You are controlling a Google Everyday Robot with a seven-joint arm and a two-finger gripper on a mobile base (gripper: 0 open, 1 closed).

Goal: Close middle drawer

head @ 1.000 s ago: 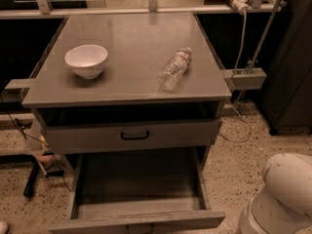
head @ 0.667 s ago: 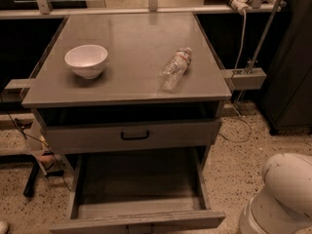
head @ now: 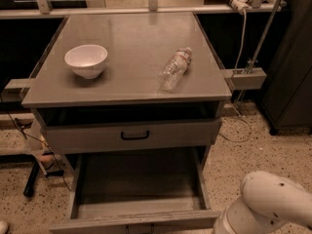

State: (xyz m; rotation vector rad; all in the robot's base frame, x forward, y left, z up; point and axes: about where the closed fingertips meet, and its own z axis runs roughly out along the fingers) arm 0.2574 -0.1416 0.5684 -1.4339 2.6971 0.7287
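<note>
The middle drawer [head: 139, 186] is pulled far out below the cabinet top and looks empty inside. Its low front panel [head: 97, 223] runs along the bottom edge of the view, and its handle is cut off there. Above it, the taller-fronted top drawer [head: 87, 139] with a black bar handle [head: 135, 135] is shut. The lowest drawer is hidden under the open one. My gripper is out of view; only a white rounded part of my arm [head: 273, 204] shows at the bottom right, beside the open drawer's right front corner.
On the grey cabinet top [head: 131, 38] stand a white bowl [head: 86, 60] at the left and a clear plastic bottle [head: 174, 68] lying on its side at the right. A dark cabinet [head: 292, 72] stands at the right. Cables [head: 34, 145] hang at the left.
</note>
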